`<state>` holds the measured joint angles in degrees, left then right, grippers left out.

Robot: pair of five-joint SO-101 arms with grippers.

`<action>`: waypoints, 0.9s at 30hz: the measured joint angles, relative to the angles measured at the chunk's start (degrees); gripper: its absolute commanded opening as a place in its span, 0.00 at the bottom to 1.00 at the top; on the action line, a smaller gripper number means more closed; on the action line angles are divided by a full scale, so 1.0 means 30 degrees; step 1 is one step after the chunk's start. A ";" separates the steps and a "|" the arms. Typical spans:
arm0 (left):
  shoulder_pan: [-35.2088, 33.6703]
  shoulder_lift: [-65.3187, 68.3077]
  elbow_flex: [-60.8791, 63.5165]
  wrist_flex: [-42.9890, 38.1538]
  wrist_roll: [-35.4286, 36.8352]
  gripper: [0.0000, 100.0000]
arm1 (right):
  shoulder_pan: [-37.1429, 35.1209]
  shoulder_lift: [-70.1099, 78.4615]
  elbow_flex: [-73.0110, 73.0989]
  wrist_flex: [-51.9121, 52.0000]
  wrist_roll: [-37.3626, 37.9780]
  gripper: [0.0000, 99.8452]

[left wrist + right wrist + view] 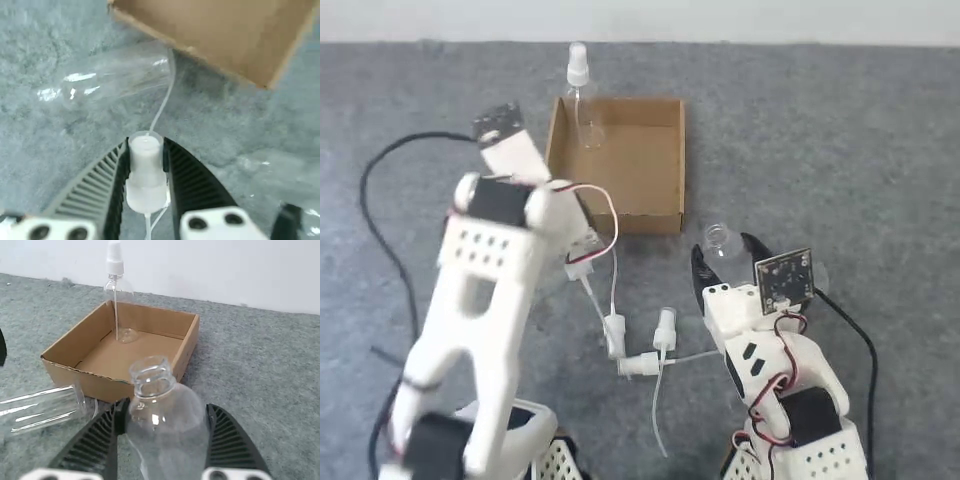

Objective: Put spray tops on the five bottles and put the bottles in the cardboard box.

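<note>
Foreground: left gripper [145, 145], fingers clamped on a spray top [146, 175]; right gripper [165, 412], fingers seemingly pressed against an upright uncapped bottle [167, 435]. Between the arms, three loose spray tops [665, 328] on grey felt-like cloth [800, 140]. Beyond, a lying bottle [115, 75] beside the cardboard box [120, 380]; a capped bottle [118, 295] upright in its far corner. White wall [225, 270] behind.

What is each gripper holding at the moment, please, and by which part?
The left gripper holds a spray top by its white head; the right gripper holds an uncapped bottle by its body.
</note>
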<state>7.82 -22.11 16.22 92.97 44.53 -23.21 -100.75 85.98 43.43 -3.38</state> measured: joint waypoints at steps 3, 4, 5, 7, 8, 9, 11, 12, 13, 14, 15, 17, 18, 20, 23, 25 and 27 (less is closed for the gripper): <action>0.0000 -0.2227 0.1875 -0.1582 0.0000 0.01 | 0.0000 0.0000 0.0000 0.0000 0.0059 0.10; 0.0000 -0.2784 0.2520 -0.2110 0.0059 0.01 | 0.0000 0.0000 0.0000 0.0000 0.0059 0.10; 0.0000 -0.3282 0.3106 -0.2491 0.0059 0.01 | 0.0000 0.0000 0.0000 0.0000 0.0059 0.10; 0.0000 -0.4132 0.3897 -0.3165 0.0088 0.01 | 0.0000 0.0000 0.0000 0.0000 0.0059 0.10; 0.0000 -0.4513 0.4015 -0.3311 0.0117 0.01 | 0.0000 0.0000 0.0000 0.0000 0.0059 0.10; 0.0000 -0.4952 0.4132 -0.3399 0.0117 0.01 | 0.0000 0.0000 0.0000 0.0000 0.0059 0.10; 0.0000 -0.5773 0.4161 -0.3429 0.0117 0.01 | 0.0000 0.0000 0.0000 0.0000 0.0059 0.10; 0.0000 -0.6125 0.4161 -0.3429 0.0117 0.01 | 0.0000 0.0000 0.0000 0.0000 0.0059 0.10; 0.0000 -0.6418 0.4161 -0.3487 0.0117 0.01 | 0.0000 0.0000 0.0000 0.0000 0.0059 0.10; 0.0000 -0.6652 0.4161 -0.3516 0.0117 0.01 | 0.0000 0.0000 0.0000 0.0000 0.0059 0.10; 0.0000 -0.6828 0.4161 -0.3516 0.0147 0.01 | 0.0000 0.0000 0.0000 0.0000 0.0059 0.10; 0.0000 -0.7121 0.4161 -0.3516 0.0176 0.01 | 0.0000 0.0000 0.0000 0.0000 0.0059 0.10; 0.0000 -0.7209 0.4161 -0.3516 0.0176 0.01 | 0.0000 0.0000 0.0000 0.0000 0.0059 0.10; 0.0000 -0.7297 0.4161 -0.3516 0.0176 0.01 | 0.0000 0.0000 0.0000 0.0000 0.0059 0.10; -0.0029 -0.7297 0.4484 -0.3516 0.0176 0.01 | 0.0000 0.0000 0.0000 0.0000 0.0059 0.10; -0.0029 -0.7297 0.4777 -0.3516 0.0176 0.01 | 0.0000 0.0000 0.0000 0.0000 0.0059 0.10; -0.0029 -0.7297 0.4806 -0.3546 0.0176 0.01 | 0.0000 0.0000 0.0000 0.0000 0.0059 0.10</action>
<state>7.74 -44.00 30.64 82.33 45.05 -23.21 -100.75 85.98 43.43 -3.21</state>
